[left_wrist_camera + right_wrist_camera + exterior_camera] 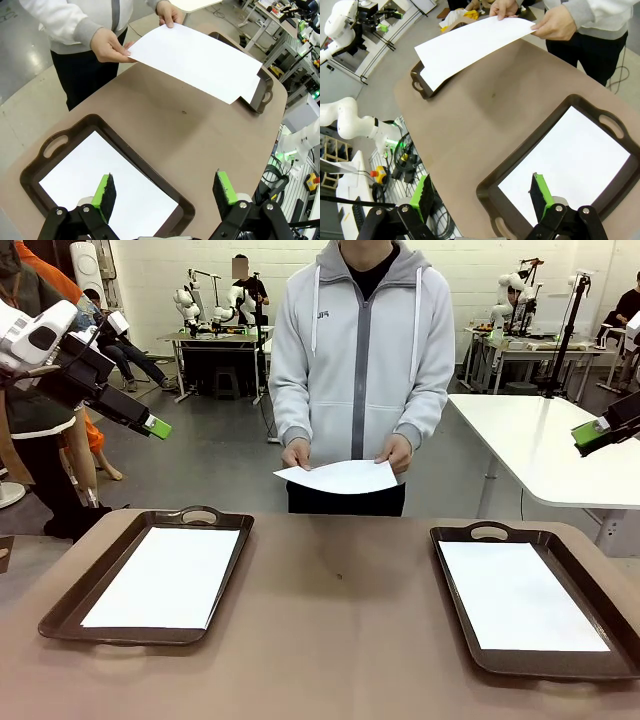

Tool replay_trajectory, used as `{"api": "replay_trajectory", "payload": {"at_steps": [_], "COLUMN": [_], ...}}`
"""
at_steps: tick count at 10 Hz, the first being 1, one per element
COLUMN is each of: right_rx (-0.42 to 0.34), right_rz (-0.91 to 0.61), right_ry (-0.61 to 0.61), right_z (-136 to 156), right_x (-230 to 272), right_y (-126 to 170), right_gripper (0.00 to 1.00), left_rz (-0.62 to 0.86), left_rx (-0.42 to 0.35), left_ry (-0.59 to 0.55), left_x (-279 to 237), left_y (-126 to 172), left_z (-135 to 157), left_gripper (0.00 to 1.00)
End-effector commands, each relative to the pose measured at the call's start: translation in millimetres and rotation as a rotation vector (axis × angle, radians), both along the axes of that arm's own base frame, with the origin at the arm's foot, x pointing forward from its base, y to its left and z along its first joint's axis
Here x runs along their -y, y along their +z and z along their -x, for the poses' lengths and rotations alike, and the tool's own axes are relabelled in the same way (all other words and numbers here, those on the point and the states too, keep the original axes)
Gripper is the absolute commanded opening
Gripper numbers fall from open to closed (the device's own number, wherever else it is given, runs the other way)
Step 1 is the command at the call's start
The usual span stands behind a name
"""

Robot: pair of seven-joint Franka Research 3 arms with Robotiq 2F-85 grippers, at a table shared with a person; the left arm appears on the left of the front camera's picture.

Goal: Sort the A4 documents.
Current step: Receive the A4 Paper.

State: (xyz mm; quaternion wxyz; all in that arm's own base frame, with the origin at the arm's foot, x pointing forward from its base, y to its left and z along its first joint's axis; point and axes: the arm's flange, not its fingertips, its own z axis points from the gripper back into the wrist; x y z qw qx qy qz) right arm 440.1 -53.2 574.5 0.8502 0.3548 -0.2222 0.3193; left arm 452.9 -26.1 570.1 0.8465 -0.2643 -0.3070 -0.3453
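Brown table (340, 640) up close has two dark trays, the left tray (60, 610) and the right tray (460, 640), each with a white sheet already lying flat in it (170, 575) (520, 595). Both robot hands hang above their own sides, the left hand (150, 426) and the right hand (590, 434), released and holding nothing. Across the table, a person (360, 350) holds out another sheet (340, 477) with both hands. Looks like the handover step; next move probably means reaching in and pinching that floppy edge cleanly.
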Motion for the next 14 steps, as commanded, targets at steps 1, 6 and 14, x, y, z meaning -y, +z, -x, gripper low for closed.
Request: {"api": "replay_trajectory", "payload": {"at_steps": [1, 6, 14], "right_rx": [0.001, 0.001, 0.001], "right_rz": [-0.005, -0.005, -0.005], "right_ry": [0.004, 0.004, 0.004], "right_z": [-0.6, -0.6, -0.6], "right_x": [-1.0, -1.0, -1.0], "right_y": [-0.5, -0.5, -0.5], "right_gripper": [1.0, 1.0, 1.0], "left_rz": [-0.013, -0.013, -0.013], "left_rx": [0.008, 0.008, 0.008], "left_ry": [-0.016, -0.016, -0.016], "left_x": [-0.5, -0.5, -0.5], "left_y": [0.2, 0.2, 0.2], "left_z": [0.4, 0.4, 0.4], "left_gripper": [1.0, 1.0, 1.0]}}
